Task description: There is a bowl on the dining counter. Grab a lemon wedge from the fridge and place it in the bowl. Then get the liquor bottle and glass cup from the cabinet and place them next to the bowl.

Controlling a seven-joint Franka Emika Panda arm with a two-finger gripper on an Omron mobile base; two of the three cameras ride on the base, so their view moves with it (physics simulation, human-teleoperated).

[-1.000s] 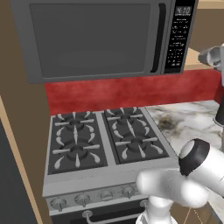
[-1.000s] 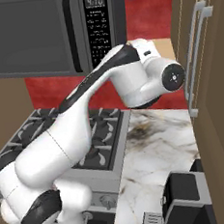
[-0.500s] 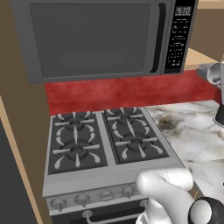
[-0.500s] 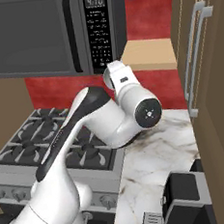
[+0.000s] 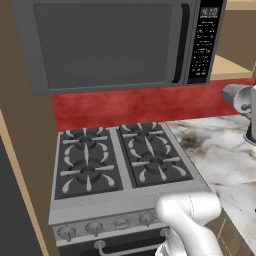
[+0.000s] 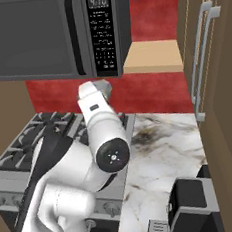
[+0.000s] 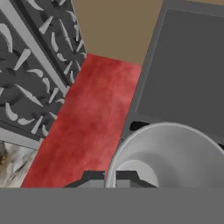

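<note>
My gripper (image 7: 116, 178) is shut on the glass cup (image 7: 175, 153), a translucent grey tumbler whose open rim faces the hand camera. The cup (image 5: 236, 96) hangs in the air at the right edge of the left base view, above the marbled counter and in front of the red backsplash. In the right base view the cup (image 6: 104, 86) sits at the upper end of my white forearm, below the microwave's keypad. The tan wood cabinet (image 6: 152, 56) stands open up and to the right of it, its shelf bare. The bowl, lemon wedge and liquor bottle are out of view.
A dark grey microwave (image 5: 115, 45) hangs over a gas stove (image 5: 120, 160). A veined marble counter (image 6: 164, 153) lies right of the stove. A tall tan door with long bar handles (image 6: 202, 54) stands at the far right. My arm's elbow (image 6: 112, 156) is over the stove's edge.
The hand with the cup has come down and away from the cabinet shelf. The arm has swung, and its big joint has dropped lower in both base views.
</note>
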